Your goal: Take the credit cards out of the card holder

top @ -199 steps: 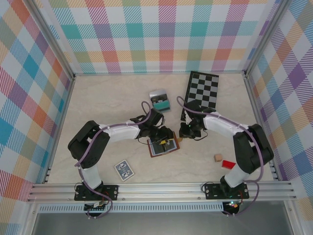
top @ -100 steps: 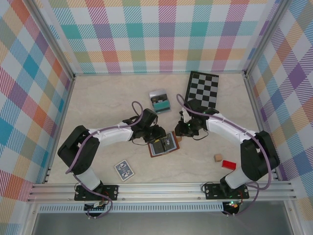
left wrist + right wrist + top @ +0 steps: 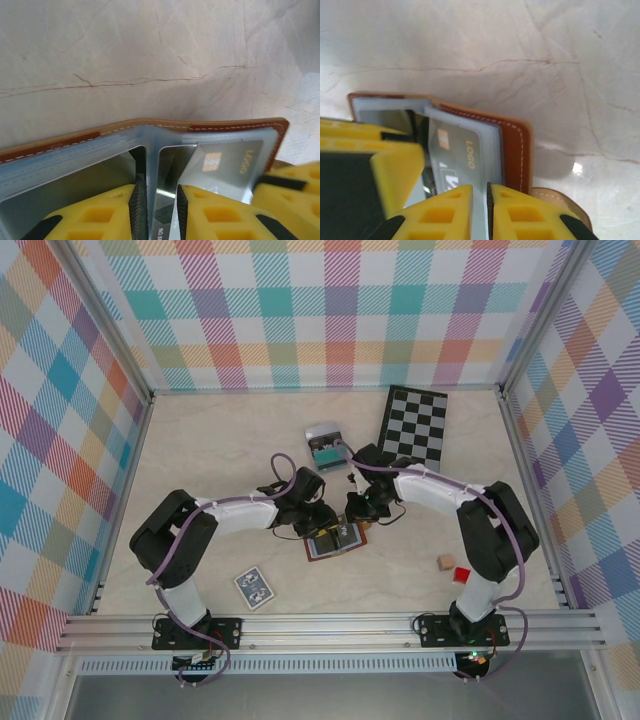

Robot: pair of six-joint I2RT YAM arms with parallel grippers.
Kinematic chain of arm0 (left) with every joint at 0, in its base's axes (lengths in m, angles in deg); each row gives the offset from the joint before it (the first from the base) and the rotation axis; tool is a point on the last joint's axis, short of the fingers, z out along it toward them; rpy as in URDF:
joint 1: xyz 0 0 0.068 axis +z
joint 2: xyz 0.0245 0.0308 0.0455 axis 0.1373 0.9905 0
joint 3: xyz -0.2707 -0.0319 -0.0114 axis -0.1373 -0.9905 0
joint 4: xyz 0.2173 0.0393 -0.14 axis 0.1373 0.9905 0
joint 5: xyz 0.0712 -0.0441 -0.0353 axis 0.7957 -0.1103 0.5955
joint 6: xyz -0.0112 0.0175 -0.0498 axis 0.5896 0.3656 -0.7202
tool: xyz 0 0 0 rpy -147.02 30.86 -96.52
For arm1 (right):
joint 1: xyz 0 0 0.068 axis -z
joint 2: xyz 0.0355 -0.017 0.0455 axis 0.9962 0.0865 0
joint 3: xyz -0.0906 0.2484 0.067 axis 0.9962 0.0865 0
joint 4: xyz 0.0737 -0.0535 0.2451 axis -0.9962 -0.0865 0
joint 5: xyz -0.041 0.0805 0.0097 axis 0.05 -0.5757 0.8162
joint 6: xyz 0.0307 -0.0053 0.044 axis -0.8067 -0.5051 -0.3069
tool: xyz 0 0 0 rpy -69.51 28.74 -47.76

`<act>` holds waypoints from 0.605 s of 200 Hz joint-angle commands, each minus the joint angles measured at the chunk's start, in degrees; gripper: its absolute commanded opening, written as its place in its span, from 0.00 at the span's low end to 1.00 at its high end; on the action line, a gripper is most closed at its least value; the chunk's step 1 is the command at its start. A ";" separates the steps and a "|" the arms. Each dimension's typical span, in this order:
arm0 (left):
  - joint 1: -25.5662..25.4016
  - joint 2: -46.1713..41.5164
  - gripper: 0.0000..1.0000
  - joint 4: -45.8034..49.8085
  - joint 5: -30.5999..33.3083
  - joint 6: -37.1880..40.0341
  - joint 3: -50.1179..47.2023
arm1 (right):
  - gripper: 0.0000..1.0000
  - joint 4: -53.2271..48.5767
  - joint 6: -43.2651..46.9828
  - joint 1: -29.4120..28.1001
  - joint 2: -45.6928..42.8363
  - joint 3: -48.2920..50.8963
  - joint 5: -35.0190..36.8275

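From above, the open card holder [image 3: 335, 540] lay beneath left gripper [image 3: 318, 524] and right gripper [image 3: 354, 519]. Left wrist: jaws stood nearly together over the grey credit card [image 3: 220, 162] in its pocket; grip unclear. Right wrist: likewise, at the pocket's edge

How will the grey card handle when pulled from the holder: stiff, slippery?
Likely stiff: the card lies flat with straight edges. Probably slippery: its face looks glossy. The holder may drag along, since its pocket hugs the card.
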 commanded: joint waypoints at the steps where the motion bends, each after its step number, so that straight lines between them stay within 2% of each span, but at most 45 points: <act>1: 0.30 0.50 0.28 -1.56 -1.41 -1.06 -0.73 | 0.18 -2.11 -0.57 -0.06 1.66 -1.78 2.92; 121: 0.39 2.77 0.27 -5.13 -4.13 -1.94 -1.87 | 0.19 -0.55 -2.64 -0.06 6.51 0.56 -0.88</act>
